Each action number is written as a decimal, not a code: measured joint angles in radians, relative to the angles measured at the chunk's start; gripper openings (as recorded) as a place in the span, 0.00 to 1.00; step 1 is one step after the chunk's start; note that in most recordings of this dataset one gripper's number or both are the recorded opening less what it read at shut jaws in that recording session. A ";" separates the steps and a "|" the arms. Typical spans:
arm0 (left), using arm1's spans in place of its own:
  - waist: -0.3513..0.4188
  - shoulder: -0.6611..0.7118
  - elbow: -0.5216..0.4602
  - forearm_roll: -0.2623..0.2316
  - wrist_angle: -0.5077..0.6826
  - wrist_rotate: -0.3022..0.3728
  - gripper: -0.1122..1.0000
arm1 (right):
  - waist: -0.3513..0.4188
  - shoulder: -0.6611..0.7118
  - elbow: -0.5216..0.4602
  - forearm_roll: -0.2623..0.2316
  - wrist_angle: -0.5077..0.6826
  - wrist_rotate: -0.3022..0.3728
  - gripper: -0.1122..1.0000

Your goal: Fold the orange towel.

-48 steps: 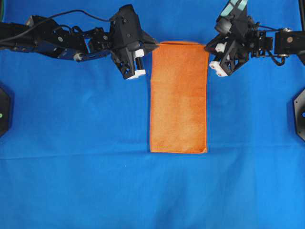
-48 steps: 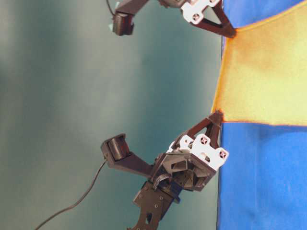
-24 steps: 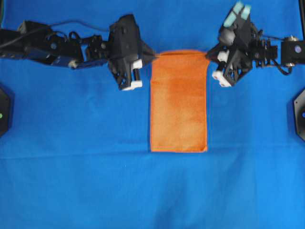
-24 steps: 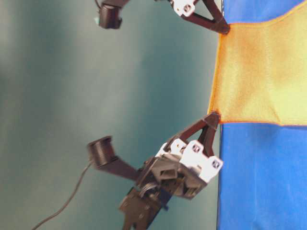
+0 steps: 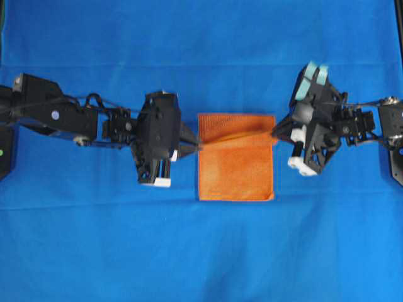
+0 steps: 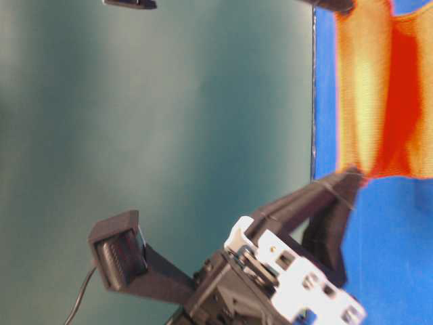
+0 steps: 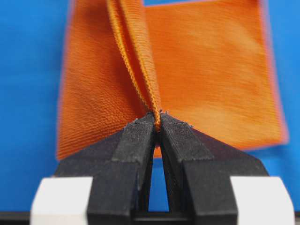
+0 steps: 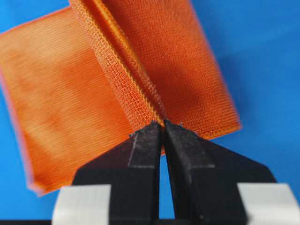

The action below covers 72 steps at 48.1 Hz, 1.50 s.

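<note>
In the table-level view much is cut off: the right pincer (image 6: 335,5) shows only as a dark tip at the top edge, and the left arm's body runs off the bottom. That view is turned on its side, and the orange towel (image 6: 379,88) there is blurred into bright and deep red bands, so its layers cannot be counted. In the overhead view both pincer tips are small and dark against the cloth, and how firmly they bite is hard to read.

The wrist views settle it. The left pincer (image 7: 157,123) is pressed together on a raised hem of the orange towel (image 7: 206,70), the doubled edge rising from between the tips. The right pincer (image 8: 161,129) is likewise pressed together on the towel's (image 8: 70,108) hemmed edge, with the lower layer spread flat beyond it. Neither wrist view shows the other arm.

Only the overhead view gives the whole layout: the orange towel (image 5: 236,170) lies at the middle of the blue worktop (image 5: 201,258) as a near-square patch, its near edge flat, with a lifted fold stretched across it between the left pincer (image 5: 197,146) at its left edge and the right pincer (image 5: 274,132) at its right edge. Blue worktop lies open on every side of the towel, widest toward the bottom of the view, and both arms come in level from the sides
</note>
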 measured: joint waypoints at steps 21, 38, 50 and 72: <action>-0.075 0.121 -0.025 -0.002 -0.046 -0.057 0.12 | 0.126 0.140 -0.011 0.115 -0.014 0.002 0.13; -0.120 0.170 -0.026 -0.003 -0.072 -0.078 0.30 | 0.178 0.187 -0.008 0.161 -0.106 0.000 0.14; -0.120 0.170 -0.026 -0.003 -0.072 -0.078 0.63 | 0.179 0.199 -0.025 0.161 -0.104 -0.005 0.65; -0.094 -0.018 -0.015 -0.003 0.081 -0.063 0.67 | 0.201 0.043 -0.084 0.112 0.074 -0.018 0.63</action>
